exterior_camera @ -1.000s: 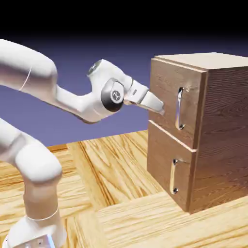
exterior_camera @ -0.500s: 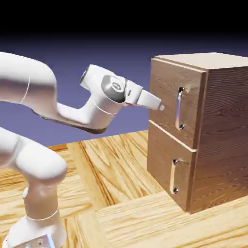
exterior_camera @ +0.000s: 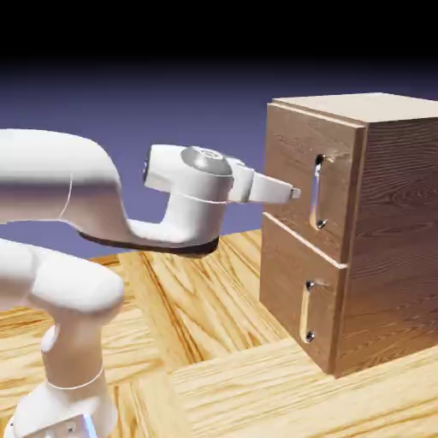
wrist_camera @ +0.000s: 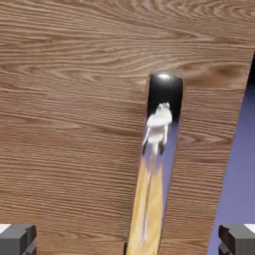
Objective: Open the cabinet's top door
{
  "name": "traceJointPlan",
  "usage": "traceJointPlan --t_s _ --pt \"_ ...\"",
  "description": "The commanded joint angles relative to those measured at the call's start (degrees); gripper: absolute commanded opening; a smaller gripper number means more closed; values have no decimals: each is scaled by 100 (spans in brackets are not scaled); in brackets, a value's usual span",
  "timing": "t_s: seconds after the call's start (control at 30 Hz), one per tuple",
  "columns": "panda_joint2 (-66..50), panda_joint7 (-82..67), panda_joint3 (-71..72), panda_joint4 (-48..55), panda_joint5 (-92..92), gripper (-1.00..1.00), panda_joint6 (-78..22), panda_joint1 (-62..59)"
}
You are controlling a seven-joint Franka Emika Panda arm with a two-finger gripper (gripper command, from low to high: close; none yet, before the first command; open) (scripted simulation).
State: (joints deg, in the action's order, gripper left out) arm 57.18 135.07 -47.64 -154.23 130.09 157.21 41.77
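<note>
The top door point(exterior_camera: 299, 184) sits shut on the upper half of the cabinet point(exterior_camera: 385, 222), which stands at three o'clock in the exterior view on the wooden table point(exterior_camera: 214, 342). The door's long silver bar handle point(exterior_camera: 317, 192) runs upright near its right edge, and the gripper point(exterior_camera: 293, 193) points level at the panel from nine o'clock, its tip just left of the handle and close to the wood; contact cannot be judged from here. In the hand view the wood-grain door fills most of the frame, and the polished handle point(wrist_camera: 155, 164) runs from the centre down to six o'clock, mirroring the white arm. The two grey fingertips point(wrist_camera: 17, 239) sit at seven and five o'clock, spread wide, with the handle between them and nothing gripped. Below, the smaller lower door point(exterior_camera: 295, 295) is shut too, its shorter handle point(exterior_camera: 305, 312) upright. The white arm point(exterior_camera: 77, 197) reaches in from nine o'clock.
</note>
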Motion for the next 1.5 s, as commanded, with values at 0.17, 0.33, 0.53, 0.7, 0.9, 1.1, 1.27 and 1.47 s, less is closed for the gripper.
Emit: traceJointPlan --t_s 0.17,0.33,0.53,0.7,0.9,1.1,1.27,1.47 --pt "282 1065 -548 78 1495 100 -193 472" --pt "517 1952 -1004 143 2741 100 -354 866" --pt "464 2482 -1470 486 3480 100 -532 1490" --pt "207 2567 -1795 933 3592 -100 -667 2092" --pt "-242 3042 -630 82 2910 -100 -1358 901" --pt "-142 2889 594 -742 1721 -100 -2178 15" --pt "176 2555 1559 -1342 475 -100 -3098 -242" --pt "347 2369 2682 -1736 -1019 -100 -4244 -110"
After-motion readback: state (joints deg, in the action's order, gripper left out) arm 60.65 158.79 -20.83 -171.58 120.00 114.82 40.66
